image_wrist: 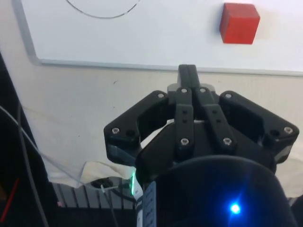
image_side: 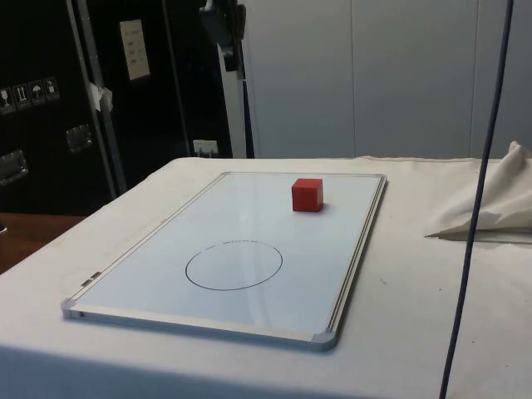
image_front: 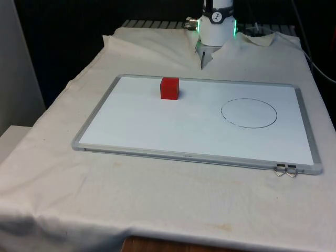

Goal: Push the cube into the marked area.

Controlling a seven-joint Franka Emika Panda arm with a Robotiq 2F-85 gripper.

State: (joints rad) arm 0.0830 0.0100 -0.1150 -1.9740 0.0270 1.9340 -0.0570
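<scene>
A red cube [image_front: 169, 87] [image_side: 307, 194] [image_wrist: 239, 23] rests on a whiteboard [image_front: 136, 126] [image_side: 150, 274], near its far edge and towards the front view's left. A thin black circle [image_front: 249, 112] [image_side: 233, 264] [image_wrist: 102, 9] is drawn on the board towards the front view's right, well apart from the cube. My gripper [image_wrist: 188, 71] hangs high above the cloth beyond the board's far edge, and its black fingers are shut together with nothing between them. In the side view the gripper [image_side: 221, 23] shows at the upper edge, far above the table.
The whiteboard has a grey metal frame, with two clips [image_front: 286, 169] at its near corner on the front view's right. The white cloth [image_front: 157, 52] is bunched into folds by the robot's base. A dark cable [image_side: 478, 208] hangs across the side view.
</scene>
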